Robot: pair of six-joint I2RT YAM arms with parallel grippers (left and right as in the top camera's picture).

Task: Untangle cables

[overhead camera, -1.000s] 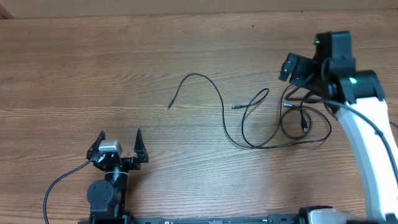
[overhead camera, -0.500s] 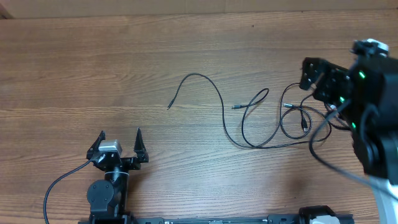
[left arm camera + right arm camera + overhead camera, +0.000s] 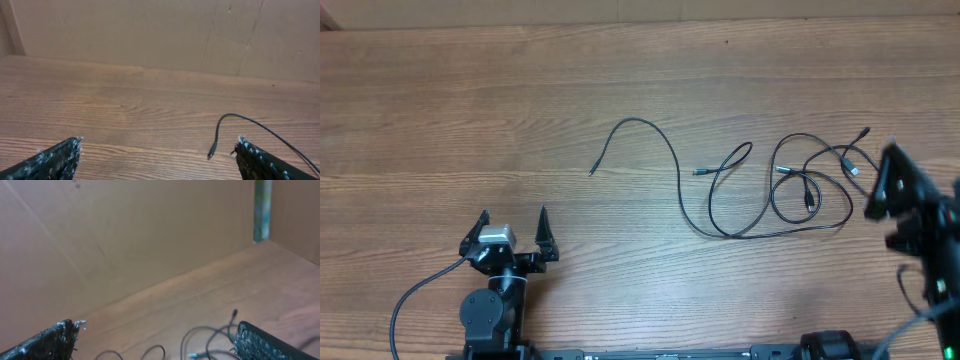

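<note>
Okay, so the cables (image 3: pixel 807 195) lie in loose curves right of centre on the bench (image 3: pixel 470 100) — the right-hand loops cross each other. Left fingers (image 3: pixel 55 160) sit released, well apart from them. Right fingers (image 3: pixel 265 342) are released too, empty, near the loops. Next move, I reckon — pinch one plug end and draw it clear.

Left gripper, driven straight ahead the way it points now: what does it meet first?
The way looks free. Ahead of the open left gripper there is only bare table, out to the brown back wall. The nearest cable ends off to the right of that line, though depth is hard to judge.
</note>
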